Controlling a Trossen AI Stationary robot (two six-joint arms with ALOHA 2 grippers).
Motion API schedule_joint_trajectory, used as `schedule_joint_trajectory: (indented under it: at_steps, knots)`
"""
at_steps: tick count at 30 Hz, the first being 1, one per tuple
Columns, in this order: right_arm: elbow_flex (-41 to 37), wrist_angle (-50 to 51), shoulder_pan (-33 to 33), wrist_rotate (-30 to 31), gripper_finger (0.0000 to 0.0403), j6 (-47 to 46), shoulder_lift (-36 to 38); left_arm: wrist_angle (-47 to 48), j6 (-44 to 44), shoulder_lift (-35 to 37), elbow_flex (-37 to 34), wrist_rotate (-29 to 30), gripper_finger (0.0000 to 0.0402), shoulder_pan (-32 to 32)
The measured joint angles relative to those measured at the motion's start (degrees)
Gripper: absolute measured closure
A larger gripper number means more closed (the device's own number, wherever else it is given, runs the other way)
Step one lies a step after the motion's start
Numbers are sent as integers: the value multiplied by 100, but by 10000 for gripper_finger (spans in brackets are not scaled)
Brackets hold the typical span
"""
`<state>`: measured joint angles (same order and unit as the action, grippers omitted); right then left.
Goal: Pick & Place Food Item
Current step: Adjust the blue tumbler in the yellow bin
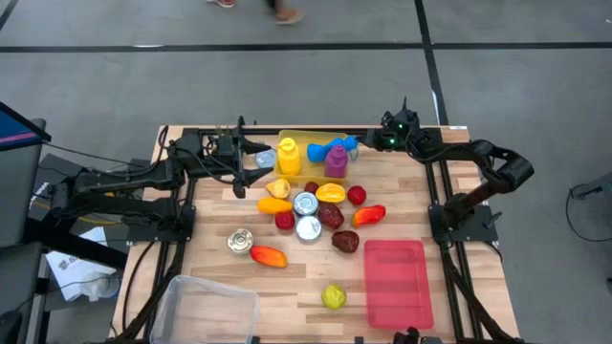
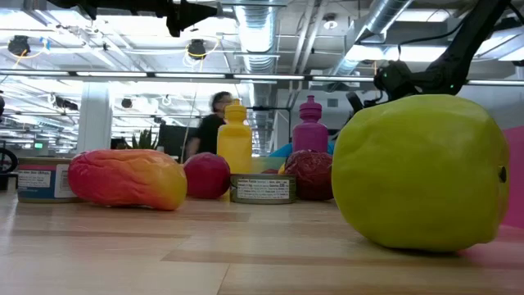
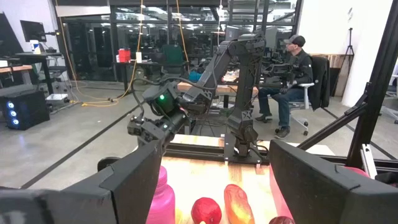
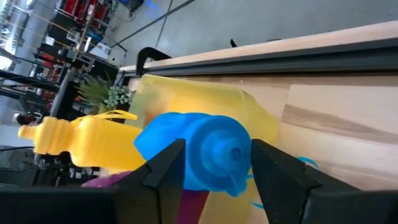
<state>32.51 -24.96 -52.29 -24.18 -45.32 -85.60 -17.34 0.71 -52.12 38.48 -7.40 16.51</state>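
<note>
A blue bottle (image 1: 323,150) lies on its side on a yellow tray (image 1: 304,139) at the table's far edge. Its cap (image 4: 227,152) points toward my right gripper (image 4: 214,149), which is closed around that end. A yellow bottle (image 1: 288,156) and a purple bottle (image 1: 336,162) stand beside it. Several food items, among them a red-orange one (image 1: 369,215) and a dark red one (image 1: 345,241), lie at mid-table. My left gripper (image 3: 214,180) hangs open and level above the table's far left part (image 1: 258,155), holding nothing. My right gripper has the blue bottle's cap end (image 4: 205,146) between its two fingers, one finger (image 4: 163,167) on each side. The fingers come slanting down from the table's right side, along the bottle. The bottle lies on its side on the yellow tray.
A red tray (image 1: 394,282) lies near the front right and a clear bin (image 1: 206,306) at the front left. A yellow-green fruit (image 1: 333,296) sits near the front edge, and cans (image 1: 306,227) stand among the food. A person sits beyond the table.
</note>
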Motion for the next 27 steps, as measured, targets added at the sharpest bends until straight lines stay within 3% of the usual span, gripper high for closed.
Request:
schedule_joint_trajectory:
  at_steps: [11, 27]
  knots:
    - [0, 53, 0, -110, 243, 32, 0, 0, 2, 0, 0, 2, 112, 0]
    - [0, -261, 9, -448, 398, 344, 0, 0, 0, 0, 0, 0, 112, 0]
